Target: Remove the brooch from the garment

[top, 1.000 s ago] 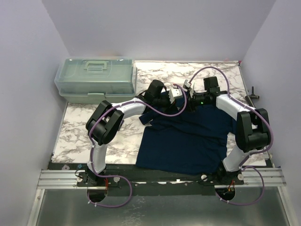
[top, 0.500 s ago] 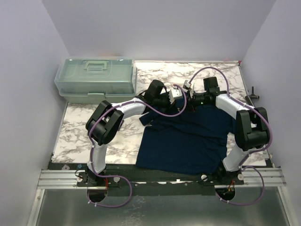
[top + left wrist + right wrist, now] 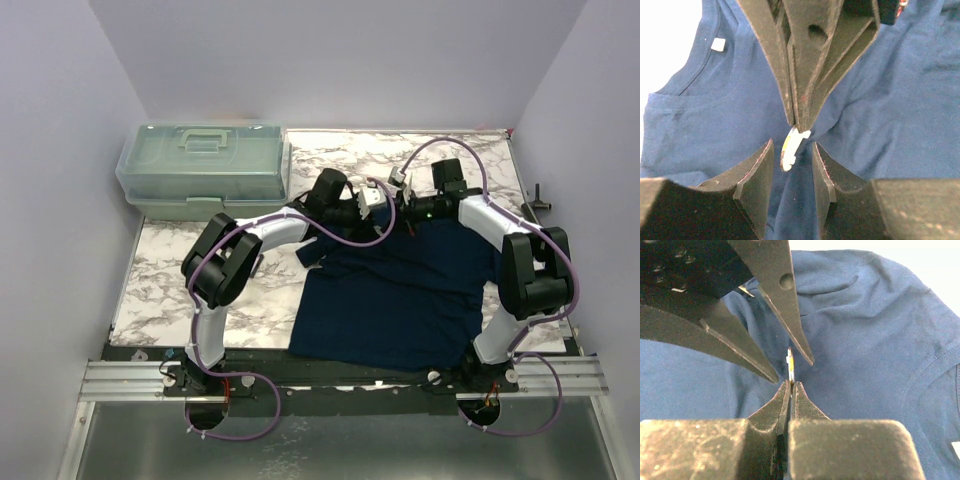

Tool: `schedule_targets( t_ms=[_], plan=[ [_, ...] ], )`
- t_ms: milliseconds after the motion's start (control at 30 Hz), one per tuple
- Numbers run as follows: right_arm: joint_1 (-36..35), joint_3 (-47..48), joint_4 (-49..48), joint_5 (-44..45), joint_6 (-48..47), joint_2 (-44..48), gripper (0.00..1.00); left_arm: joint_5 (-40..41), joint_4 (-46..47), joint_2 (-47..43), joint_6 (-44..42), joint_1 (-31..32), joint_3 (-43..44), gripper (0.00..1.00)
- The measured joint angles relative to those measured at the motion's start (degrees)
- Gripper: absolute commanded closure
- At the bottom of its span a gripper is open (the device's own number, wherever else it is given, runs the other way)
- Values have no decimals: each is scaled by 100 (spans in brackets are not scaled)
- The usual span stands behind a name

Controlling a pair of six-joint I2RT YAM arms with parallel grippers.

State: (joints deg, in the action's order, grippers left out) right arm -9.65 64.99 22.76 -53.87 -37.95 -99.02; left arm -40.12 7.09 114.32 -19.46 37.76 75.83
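The brooch (image 3: 789, 366) stands edge-on over the collar end of the garment (image 3: 400, 295), about midway between the table's left and right edges. The right gripper (image 3: 790, 384) has its fingers pressed together on the brooch's rim, pinching it. The left gripper (image 3: 791, 145) faces it from the opposite side, fingers spread, one on either side of the brooch and not touching it. Shirt fabric creases toward the disc. The white neck tag (image 3: 717, 45) lies well apart from it. A clear lidded box (image 3: 205, 170) sits at the far left corner of the marble table (image 3: 170, 270), clear of both arms.
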Motion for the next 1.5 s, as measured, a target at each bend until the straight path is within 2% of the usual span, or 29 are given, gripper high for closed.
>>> schedule_targets(
  t_ms=[633,1067,1333,1433,1500],
  plan=[
    [0,785,1362,481,-210,-68,99,46,-426,-94,-879,-35,173,64],
    [0,807,1617,501,-372,-118,99,42,-514,-96,-1106,136,251,77],
    [0,807,1676,494,-439,-118,99,33,-553,-94,-1132,162,267,100],
    [0,807,1718,459,-474,-118,99,33,-627,-94,-1102,164,334,98],
    [13,807,1718,420,-494,-118,99,33,-640,-94,-1058,166,345,82]
  ],
)
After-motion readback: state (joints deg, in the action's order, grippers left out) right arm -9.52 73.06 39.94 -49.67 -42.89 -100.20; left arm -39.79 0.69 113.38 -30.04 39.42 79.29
